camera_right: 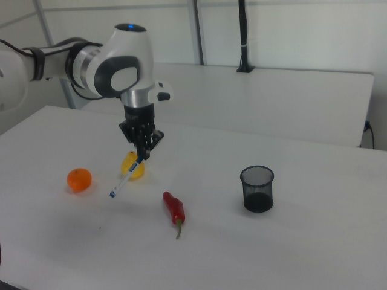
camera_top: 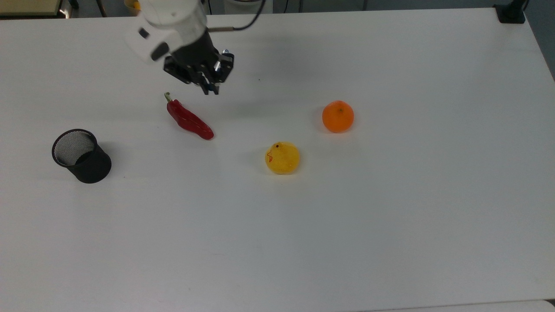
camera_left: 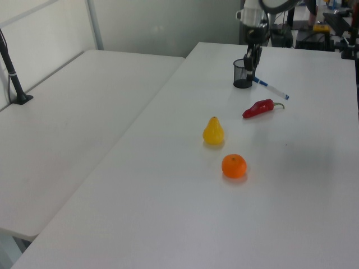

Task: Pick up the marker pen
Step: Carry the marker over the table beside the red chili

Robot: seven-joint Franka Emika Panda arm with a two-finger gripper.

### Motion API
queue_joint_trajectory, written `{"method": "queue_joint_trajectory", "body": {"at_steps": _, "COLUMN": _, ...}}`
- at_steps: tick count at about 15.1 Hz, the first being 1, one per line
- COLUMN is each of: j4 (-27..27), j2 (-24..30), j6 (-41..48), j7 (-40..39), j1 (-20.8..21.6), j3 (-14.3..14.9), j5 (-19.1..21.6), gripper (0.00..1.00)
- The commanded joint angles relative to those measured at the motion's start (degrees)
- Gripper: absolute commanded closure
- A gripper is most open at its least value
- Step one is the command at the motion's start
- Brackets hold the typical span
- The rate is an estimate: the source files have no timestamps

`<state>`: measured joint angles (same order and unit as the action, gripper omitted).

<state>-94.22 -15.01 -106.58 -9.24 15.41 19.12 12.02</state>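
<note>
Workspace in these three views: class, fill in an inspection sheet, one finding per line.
Surface: white table, bare apart from a few items.
Job's things: marker pen held by its capped end, off the table, slanting down.
Clutter: red chilli, yellow pear, orange, black mesh cup standing upright.
Grippers: end effector shut on the marker pen.
Cables: black cable behind the arm.
Surroundings: second white table, black post.

White arm (camera_right: 115, 63), black claw (camera_right: 143, 154)
</note>
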Motion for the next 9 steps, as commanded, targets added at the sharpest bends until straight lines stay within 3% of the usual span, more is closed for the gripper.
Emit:
{"method": "queue_joint_trajectory", "body": {"at_steps": 1, "j4": -0.4, "j2": -4.7, "j6": 0.6, "j7": -2.3, "j1": 2.2, "j3": 0.3, "j5": 0.2, "gripper": 1.0}}
{"method": "queue_joint_trajectory", "body": {"at_steps": 9, "j4": -0.1, "j2": -10.0, "j6": -0.9, "j7": -1.8, "j1": 2.2, "j3": -2.3, "j5": -0.6, "gripper": 1.0}}
